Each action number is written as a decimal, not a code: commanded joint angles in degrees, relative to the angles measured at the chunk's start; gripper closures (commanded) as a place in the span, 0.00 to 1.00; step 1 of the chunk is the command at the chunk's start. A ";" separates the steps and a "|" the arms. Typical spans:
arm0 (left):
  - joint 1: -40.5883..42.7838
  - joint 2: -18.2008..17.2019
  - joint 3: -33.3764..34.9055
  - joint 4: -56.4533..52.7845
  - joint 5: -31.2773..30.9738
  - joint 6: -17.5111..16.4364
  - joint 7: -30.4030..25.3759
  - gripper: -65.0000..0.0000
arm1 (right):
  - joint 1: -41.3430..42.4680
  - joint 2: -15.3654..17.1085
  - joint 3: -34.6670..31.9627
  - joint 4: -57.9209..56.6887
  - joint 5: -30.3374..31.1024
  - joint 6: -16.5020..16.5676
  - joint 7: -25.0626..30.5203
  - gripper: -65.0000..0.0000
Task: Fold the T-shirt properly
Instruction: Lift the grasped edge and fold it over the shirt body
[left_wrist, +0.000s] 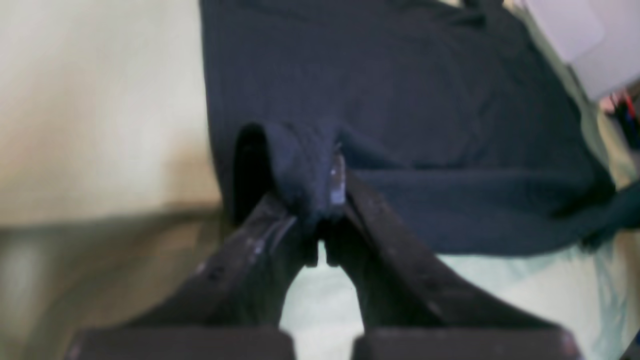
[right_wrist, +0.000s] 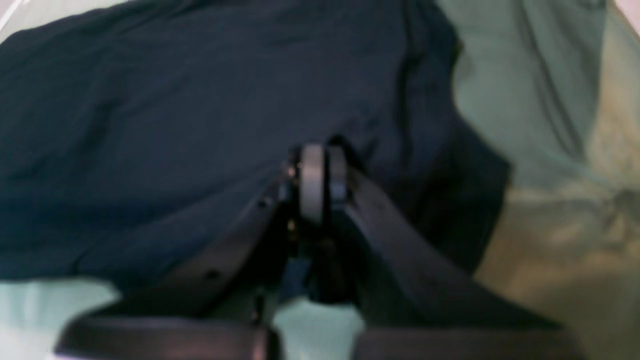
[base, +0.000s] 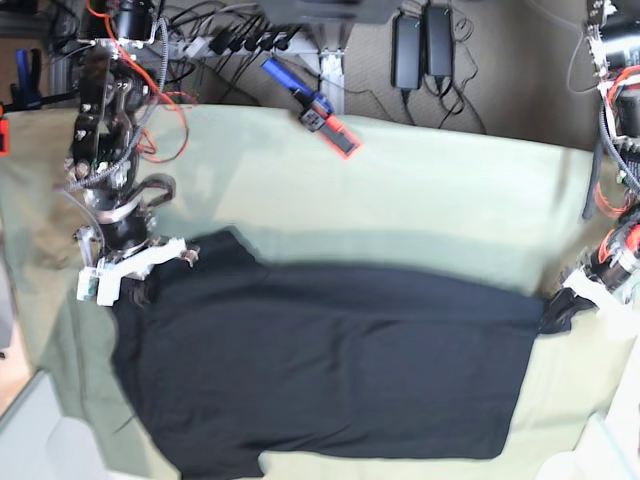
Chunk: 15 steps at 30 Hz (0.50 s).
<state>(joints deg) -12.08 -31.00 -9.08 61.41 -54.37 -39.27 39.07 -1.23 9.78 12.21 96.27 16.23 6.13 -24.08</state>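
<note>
- Left wrist view: the left fingers (left_wrist: 320, 200) are clenched on a bunched fold of the T-shirt (left_wrist: 400, 115), pinched near one edge of the dark cloth.
- Right wrist view shows the right fingers (right_wrist: 320, 185) pressed together; dark cloth lies around the tips, so they seem to pinch the T-shirt (right_wrist: 175, 125) too, though the blur leaves this uncertain.
- From the base view, the T-shirt (base: 330, 370) is stretched wide across the pale green sheet (base: 420, 200) on the worktop, held taut between the two arms, one at each end.
- Judged from this, the step is spreading or carrying an edge over; it would go best with both arms moving together at even height, keeping the cloth tight so no creases form.
- Around: a blue and red tool (base: 318, 108) lies on the far part of the sheet, well apart from the shirt.
- Cables (base: 150, 90) hang by the arm at that view's left; nothing lies on the shirt itself.
</note>
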 joint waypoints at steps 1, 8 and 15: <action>-2.40 -1.22 0.76 -0.39 -0.31 -0.73 -2.21 1.00 | 2.43 0.90 0.26 -0.57 0.07 1.88 1.55 1.00; -8.15 -1.18 4.70 -7.48 3.02 -0.73 -6.93 1.00 | 12.66 2.47 0.26 -12.09 0.07 5.20 1.53 1.00; -11.13 0.52 6.99 -13.51 7.21 -0.73 -11.85 1.00 | 19.43 2.60 0.20 -21.97 0.00 7.32 1.60 1.00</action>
<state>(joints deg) -21.47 -29.50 -1.87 47.11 -46.28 -39.29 28.53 16.69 11.62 12.21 73.28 16.03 10.15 -24.08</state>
